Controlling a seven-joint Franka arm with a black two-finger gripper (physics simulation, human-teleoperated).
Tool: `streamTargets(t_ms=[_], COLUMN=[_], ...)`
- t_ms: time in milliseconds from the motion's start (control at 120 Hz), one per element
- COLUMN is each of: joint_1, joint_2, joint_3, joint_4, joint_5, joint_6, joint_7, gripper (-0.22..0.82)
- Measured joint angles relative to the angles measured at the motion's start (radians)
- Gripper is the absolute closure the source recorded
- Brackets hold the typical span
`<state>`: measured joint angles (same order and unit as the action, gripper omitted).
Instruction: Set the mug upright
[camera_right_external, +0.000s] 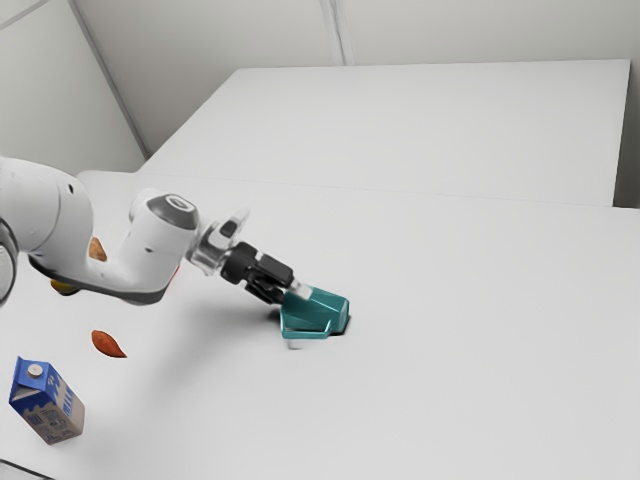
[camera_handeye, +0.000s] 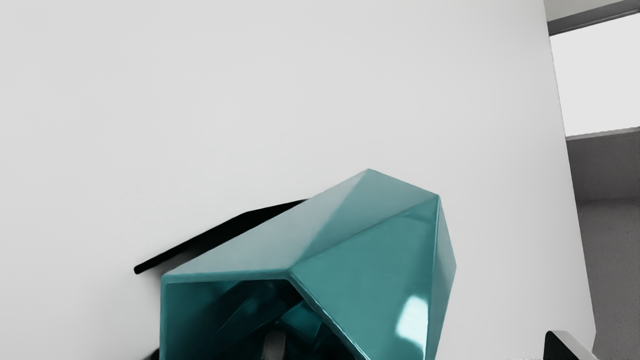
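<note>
The teal faceted mug (camera_right_external: 322, 308) lies on its side on the white table, its base facing the exterior view's right. At its mouth end is the black gripper (camera_right_external: 284, 289), tilted down toward it. In the wrist view the mug (camera_handeye: 370, 260) has its open mouth toward the hand. The gripper (camera_handeye: 420, 345) stands open there, one fingertip (camera_handeye: 274, 346) showing within the mouth and the other well outside the mug's wall, with a wide gap between that wall and the outer finger. The mug's lower part is cut off by the picture's edge.
A blue and white carton (camera_right_external: 48, 402) and a reddish-brown, leaf-shaped item (camera_right_external: 108, 344) are at the exterior view's left. Partly behind the arm are a brown item (camera_right_external: 97, 249) and a yellow and dark one (camera_right_external: 64, 287). The white table (camera_right_external: 450, 350) extends around the mug.
</note>
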<state>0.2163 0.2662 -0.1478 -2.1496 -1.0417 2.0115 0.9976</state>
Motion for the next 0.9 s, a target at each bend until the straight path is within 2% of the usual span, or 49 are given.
streamTargets(t_ms=[183,508,792,900], joint_1=[-0.001,0.000,0.007,0.002], joint_2=[0.010,-0.002,-0.013,-0.034], joint_3=[0.001,-0.017,-0.030,-0.031], joint_4=[0.001,0.009,0.009,0.008], joint_5=[-0.015,-0.017,-0.016,-0.012], joint_6=[-0.010,-0.016,-0.023,-0.022], joint_7=[0.054,0.124,0.170,0.180], gripper=[0.32,0.65,0.75,0.75])
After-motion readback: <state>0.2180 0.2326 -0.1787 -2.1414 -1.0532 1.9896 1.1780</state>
